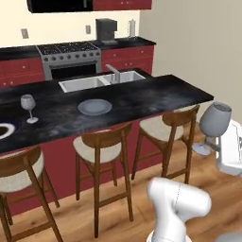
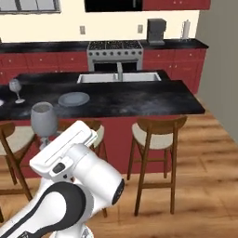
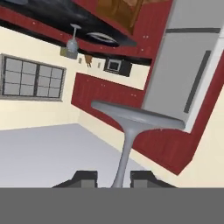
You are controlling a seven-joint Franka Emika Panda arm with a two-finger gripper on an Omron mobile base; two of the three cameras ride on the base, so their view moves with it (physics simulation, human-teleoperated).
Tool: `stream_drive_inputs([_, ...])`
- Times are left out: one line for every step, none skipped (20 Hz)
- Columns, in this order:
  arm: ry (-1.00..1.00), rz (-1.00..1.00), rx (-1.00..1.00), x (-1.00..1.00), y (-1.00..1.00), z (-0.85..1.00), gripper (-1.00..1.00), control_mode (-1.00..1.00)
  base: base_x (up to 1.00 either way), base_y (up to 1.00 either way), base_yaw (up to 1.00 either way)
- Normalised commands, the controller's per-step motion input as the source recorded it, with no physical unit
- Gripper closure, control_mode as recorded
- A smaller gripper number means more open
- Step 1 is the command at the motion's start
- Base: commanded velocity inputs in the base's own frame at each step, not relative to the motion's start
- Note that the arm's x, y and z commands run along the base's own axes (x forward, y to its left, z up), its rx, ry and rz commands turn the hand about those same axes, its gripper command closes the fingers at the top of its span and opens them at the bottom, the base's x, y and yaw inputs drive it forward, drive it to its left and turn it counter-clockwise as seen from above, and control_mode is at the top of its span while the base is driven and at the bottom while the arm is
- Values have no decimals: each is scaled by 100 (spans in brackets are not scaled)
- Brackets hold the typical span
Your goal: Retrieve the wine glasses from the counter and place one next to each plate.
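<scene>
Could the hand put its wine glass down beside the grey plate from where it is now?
Probably not yet: the hand holds the glass in front of the island's long side, with stools between it and the grey plate.

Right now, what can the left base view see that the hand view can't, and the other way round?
Left base view: the steel sink, the stove, three wooden stools and the rounded bowl of the held wine glass.
Hand view: a window, a tall grey fridge, and the gripper closed on the held glass's thin stem, right under its round foot.
Both: the held wine glass, the other wine glass standing on the black worktop, and the dark, white-rimmed plate lying near it.
</scene>
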Motion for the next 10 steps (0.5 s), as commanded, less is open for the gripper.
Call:
stream_drive_inputs([0, 0, 0, 0, 0, 0, 100, 100, 100, -14, 21])
stream_drive_inputs([0, 0, 0, 0, 0, 0, 100, 100, 100, -6, 20])
stream_drive_inputs([0, 0, 0, 0, 0, 0, 100, 100, 100, -17, 21])
stream_drive_inputs([0, 0, 0, 0, 0, 0, 100, 100, 100, -24, 21])
stream_drive_inputs([0, 0, 0, 0, 0, 0, 100, 100, 100, -3, 18])
stream_drive_inputs([0, 0, 0, 0, 0, 0, 100, 100, 100, 3, 12])
stream_drive_inputs([0, 0, 0, 0, 0, 0, 100, 100, 100, 0, 18])
stream_drive_inputs([0, 0, 0, 0, 0, 0, 100, 100, 100, -35, 25])
stream_drive_inputs([0, 0, 0, 0, 0, 0, 100, 100, 100, -47, 28])
stream_drive_inputs([0, 0, 0, 0, 0, 0, 100, 100, 100, -34, 30])
